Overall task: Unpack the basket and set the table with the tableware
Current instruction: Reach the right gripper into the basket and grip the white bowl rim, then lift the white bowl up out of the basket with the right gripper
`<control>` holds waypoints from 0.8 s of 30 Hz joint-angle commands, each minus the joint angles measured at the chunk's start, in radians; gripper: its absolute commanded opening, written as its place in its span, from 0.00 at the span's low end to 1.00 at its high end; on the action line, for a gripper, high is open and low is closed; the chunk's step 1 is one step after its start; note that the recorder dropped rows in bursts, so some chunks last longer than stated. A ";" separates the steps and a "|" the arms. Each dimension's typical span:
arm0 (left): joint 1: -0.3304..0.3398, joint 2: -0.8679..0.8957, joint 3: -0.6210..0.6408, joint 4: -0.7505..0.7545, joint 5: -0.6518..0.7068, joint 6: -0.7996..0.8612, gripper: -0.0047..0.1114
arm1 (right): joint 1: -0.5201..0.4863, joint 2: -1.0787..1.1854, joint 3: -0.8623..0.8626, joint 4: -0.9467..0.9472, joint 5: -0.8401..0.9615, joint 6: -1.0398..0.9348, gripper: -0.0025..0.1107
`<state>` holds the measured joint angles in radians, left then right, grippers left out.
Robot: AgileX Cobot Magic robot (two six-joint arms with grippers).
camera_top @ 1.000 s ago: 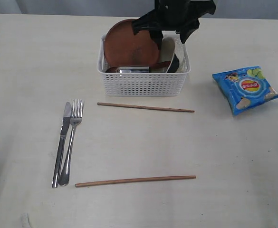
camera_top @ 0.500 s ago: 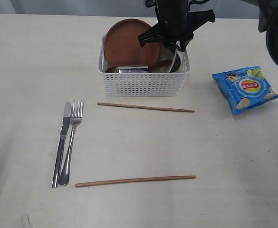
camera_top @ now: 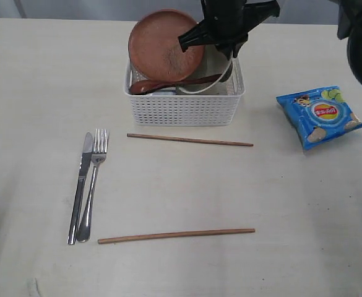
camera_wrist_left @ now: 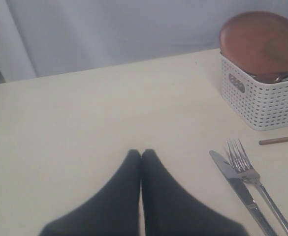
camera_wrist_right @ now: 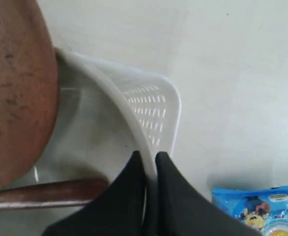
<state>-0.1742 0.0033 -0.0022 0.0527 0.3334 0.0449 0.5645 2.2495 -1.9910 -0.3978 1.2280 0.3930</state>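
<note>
Four pieces lie on the pale cream table [camera_top: 38,93]: steel knife [camera_top: 80,185], steel fork [camera_top: 93,179], two thin brown chopsticks [camera_top: 190,140]. The step in hand seems to be the white bowl [camera_top: 215,67]: the right gripper [camera_wrist_right: 149,156] has its jaws clenched on the bowl's rim inside the white lattice plastic basket [camera_top: 184,110], beside the round reddish-brown plate [camera_top: 165,46]. The left gripper [camera_wrist_left: 142,155] has its jaws pressed together, empty. The next move likely calls for a straight lift clear of the plate.

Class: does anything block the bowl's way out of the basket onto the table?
Yes. The spoon lies across the bowl, and the plate leans against it inside the basket. The right tool grips the bowl's rim.
</note>
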 commanded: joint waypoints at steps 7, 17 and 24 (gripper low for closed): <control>0.002 -0.003 0.002 -0.001 -0.004 0.000 0.04 | -0.005 -0.076 -0.013 -0.048 -0.007 -0.027 0.02; 0.002 -0.003 0.002 -0.001 -0.004 0.000 0.04 | -0.005 -0.112 -0.015 0.016 -0.007 -0.060 0.02; 0.002 -0.003 0.002 -0.001 -0.004 0.000 0.04 | -0.005 -0.155 -0.015 0.039 -0.007 -0.108 0.02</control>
<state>-0.1742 0.0033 -0.0022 0.0527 0.3334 0.0449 0.5627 2.1292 -1.9979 -0.3478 1.2302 0.2986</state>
